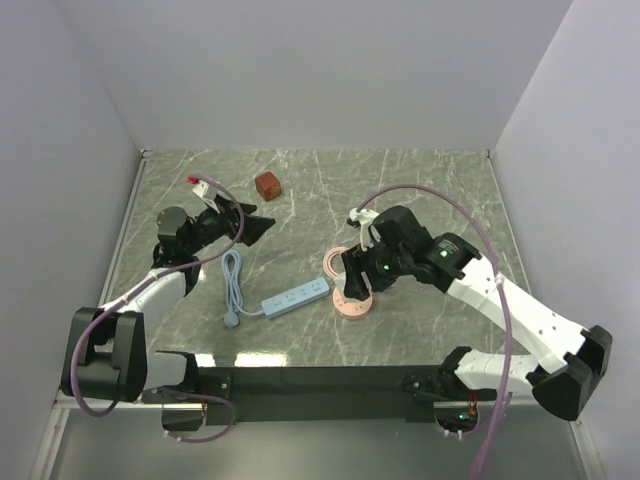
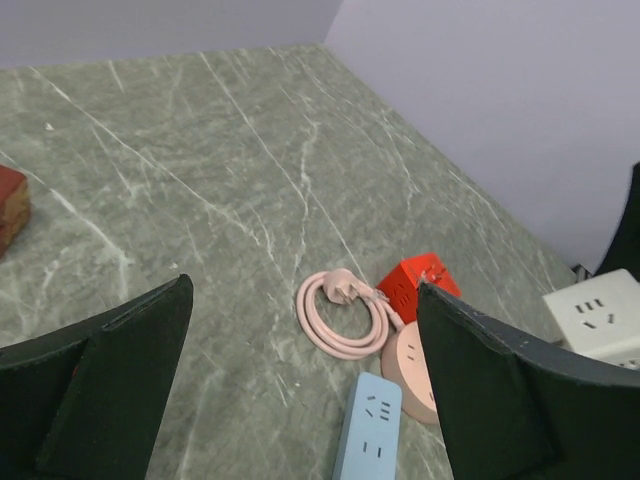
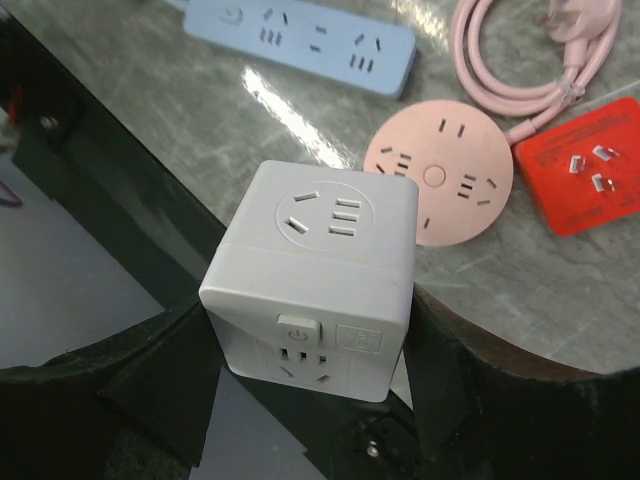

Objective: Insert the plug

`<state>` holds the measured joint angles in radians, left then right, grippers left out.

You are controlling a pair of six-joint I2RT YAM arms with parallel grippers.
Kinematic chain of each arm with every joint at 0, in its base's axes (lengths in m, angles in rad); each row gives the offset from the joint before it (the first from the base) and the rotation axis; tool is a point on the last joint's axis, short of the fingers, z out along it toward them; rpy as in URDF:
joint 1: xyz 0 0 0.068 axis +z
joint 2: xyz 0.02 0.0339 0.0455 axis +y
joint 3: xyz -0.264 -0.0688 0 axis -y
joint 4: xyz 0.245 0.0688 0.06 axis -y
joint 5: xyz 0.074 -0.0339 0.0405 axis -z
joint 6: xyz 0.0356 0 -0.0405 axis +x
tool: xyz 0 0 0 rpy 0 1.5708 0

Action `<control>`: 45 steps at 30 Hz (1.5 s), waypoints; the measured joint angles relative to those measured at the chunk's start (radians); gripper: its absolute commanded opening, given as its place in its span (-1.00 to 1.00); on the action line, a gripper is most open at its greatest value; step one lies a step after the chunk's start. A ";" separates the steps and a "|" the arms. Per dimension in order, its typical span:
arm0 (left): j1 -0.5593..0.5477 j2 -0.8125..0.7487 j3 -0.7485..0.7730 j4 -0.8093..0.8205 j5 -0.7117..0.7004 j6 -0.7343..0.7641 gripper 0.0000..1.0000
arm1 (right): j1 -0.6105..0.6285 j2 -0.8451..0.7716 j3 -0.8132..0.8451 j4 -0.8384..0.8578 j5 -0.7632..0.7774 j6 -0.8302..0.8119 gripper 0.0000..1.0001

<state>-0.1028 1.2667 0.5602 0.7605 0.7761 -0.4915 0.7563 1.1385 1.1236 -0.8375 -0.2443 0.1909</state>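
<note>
Pale walls [image 1: 320, 70] close in three sides of a grey-green, white-veined stone table [image 1: 420, 190] in front of you.
Your left gripper [image 1: 256, 226] hangs over the left half with its fingers spread wide, holding nothing. Your right gripper [image 3: 310, 330], mid-table, pinches the white cube [image 3: 315, 260] by two sides. Below it lies the light blue power strip [image 3: 300, 35], with the pink round socket [image 3: 440, 180] at its right end. The plug [image 3: 585, 175] rests on the stone just right of that socket, untouched. The darker red cube [image 1: 267, 185] stands far left.
</note>
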 measured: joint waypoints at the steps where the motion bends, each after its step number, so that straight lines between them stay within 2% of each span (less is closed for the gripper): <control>1: 0.001 0.011 0.000 0.007 0.017 0.000 0.99 | -0.006 0.019 0.003 -0.011 -0.011 -0.016 -1.00; 9: 0.002 0.039 0.000 0.020 0.085 -0.003 0.99 | -0.040 0.129 0.053 -0.110 -0.018 -0.105 -1.00; 23: 0.002 -0.056 -0.002 0.021 0.117 -0.002 0.99 | -0.061 0.333 0.100 -0.151 0.007 -0.148 -1.00; 38: 0.002 -0.064 -0.017 0.018 0.116 0.001 0.99 | -0.061 0.412 0.095 -0.140 0.063 -0.136 -1.00; 45: 0.001 -0.048 -0.017 0.014 0.095 0.002 0.99 | -0.055 0.367 0.096 -0.107 0.051 -0.124 -1.00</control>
<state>-0.1017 1.2190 0.5434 0.7746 0.8707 -0.4896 0.7017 1.5055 1.2194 -0.9447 -0.1936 0.0673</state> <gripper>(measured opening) 0.995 0.712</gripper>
